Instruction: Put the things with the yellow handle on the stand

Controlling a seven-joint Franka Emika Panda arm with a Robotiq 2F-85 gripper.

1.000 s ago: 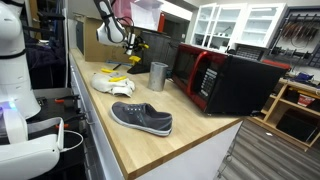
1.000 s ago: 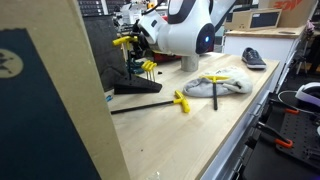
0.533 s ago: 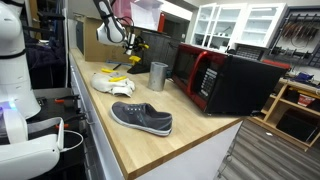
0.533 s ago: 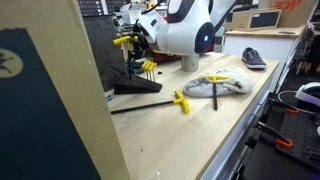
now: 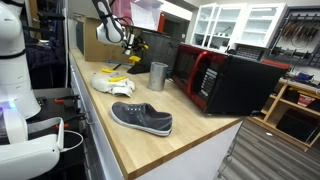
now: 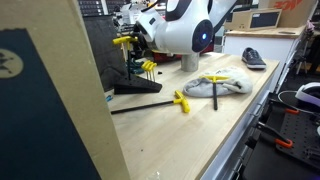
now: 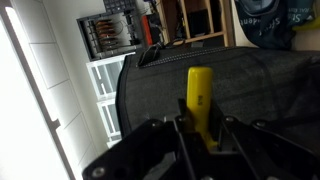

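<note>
My gripper [image 7: 202,130] is shut on a tool with a yellow handle [image 7: 199,90]; the handle stands up between the jaws. In both exterior views the gripper [image 6: 128,44] [image 5: 128,42] holds it just above the black stand [image 6: 134,82] at the far end of the wooden table. Other yellow handles [image 6: 148,67] sit on the stand. One yellow-handled tool [image 6: 182,101] lies on the table next to the stand. Another [image 6: 214,80] lies on the pale cloth [image 6: 224,86].
A steel cup [image 5: 158,76] stands near the stand, a grey shoe [image 5: 141,118] lies mid-table, and a red-and-black microwave [image 5: 225,80] stands along the wall side. A long black rod [image 6: 135,105] lies by the stand's base. A cardboard box [image 6: 45,100] blocks the near side.
</note>
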